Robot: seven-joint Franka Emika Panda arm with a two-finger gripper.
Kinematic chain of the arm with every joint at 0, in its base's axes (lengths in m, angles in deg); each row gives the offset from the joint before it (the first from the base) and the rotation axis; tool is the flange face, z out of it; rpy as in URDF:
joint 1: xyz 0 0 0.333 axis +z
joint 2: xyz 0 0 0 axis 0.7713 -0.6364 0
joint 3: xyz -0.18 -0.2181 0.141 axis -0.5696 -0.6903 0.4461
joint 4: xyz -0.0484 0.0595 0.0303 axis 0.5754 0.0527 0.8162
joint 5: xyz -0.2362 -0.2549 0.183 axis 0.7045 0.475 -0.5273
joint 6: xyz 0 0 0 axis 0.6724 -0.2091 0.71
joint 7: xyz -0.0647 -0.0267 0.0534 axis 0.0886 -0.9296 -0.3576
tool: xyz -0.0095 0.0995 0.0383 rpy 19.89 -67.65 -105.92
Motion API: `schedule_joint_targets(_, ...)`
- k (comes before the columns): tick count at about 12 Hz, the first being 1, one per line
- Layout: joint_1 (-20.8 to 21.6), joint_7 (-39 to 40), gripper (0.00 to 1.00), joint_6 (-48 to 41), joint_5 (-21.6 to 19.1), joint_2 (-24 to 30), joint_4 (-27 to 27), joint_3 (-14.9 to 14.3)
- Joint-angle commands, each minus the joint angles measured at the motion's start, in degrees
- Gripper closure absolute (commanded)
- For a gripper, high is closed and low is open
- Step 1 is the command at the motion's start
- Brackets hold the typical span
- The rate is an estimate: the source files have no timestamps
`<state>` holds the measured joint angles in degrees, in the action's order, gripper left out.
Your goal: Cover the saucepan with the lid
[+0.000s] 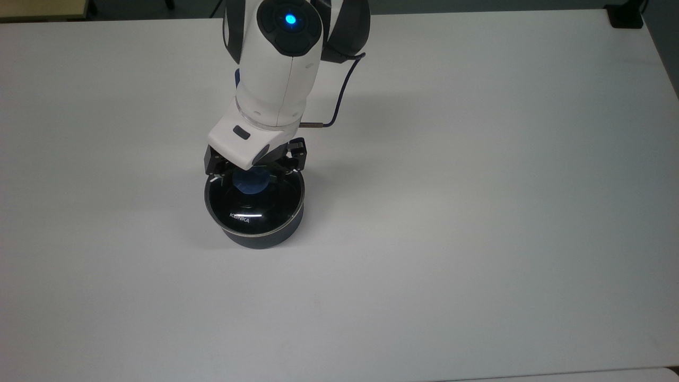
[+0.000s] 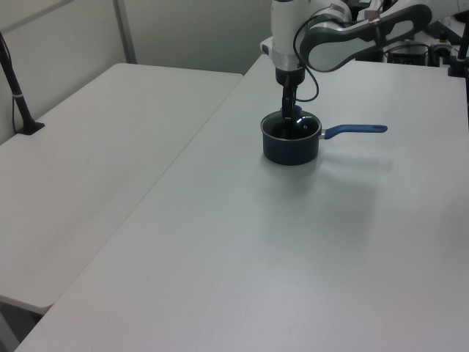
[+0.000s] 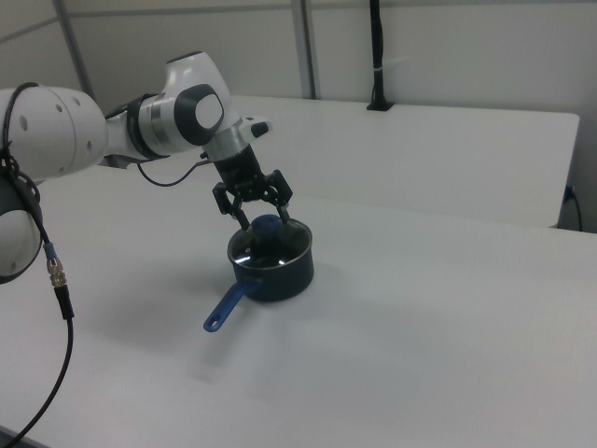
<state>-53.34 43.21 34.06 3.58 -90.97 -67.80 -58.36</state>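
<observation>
The lid (image 1: 254, 201) sits flat on top of the saucepan (image 1: 260, 236), which stands on the white table (image 1: 477, 212). The pan's long blue handle (image 2: 355, 130) sticks out to the left view's right. The jaws (image 3: 255, 217) hang just above the blue knob (image 3: 266, 224) in the middle of the lid. They are spread wide, one finger (image 3: 278, 191) on each side of the knob, and they hold nothing.

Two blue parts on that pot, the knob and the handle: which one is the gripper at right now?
The lid's round blue knob, between the open gripper's fingers. The long straight blue handle juts from the saucepan wall, well clear of them.
</observation>
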Motion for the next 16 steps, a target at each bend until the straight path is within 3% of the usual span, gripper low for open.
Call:
schedule_joint_targets(1,0.84,-1.34,0.00,-0.84,-0.09,3.63,-0.11,-0.74)
schedule_joint_targets(3,0.75,-2.12,0.00,-4.85,-1.76,8.89,-0.89,-0.65)
schedule_joint_targets(6,0.23,-7.57,0.00,-9.71,-10.36,17.76,-4.92,-0.65)
schedule_joint_targets(9,1.36,-14.13,0.00,-11.20,-20.38,25.86,-10.81,-3.90)
schedule_joint_targets(11,2.68,-14.79,0.00,-11.12,-20.23,27.55,-12.85,-4.25)
schedule_joint_targets(14,4.61,-6.98,0.00,-11.47,-20.05,28.34,-13.03,-7.23)
schedule_joint_targets(16,4.71,-6.78,0.00,-12.17,-20.05,28.26,-12.85,-7.51)
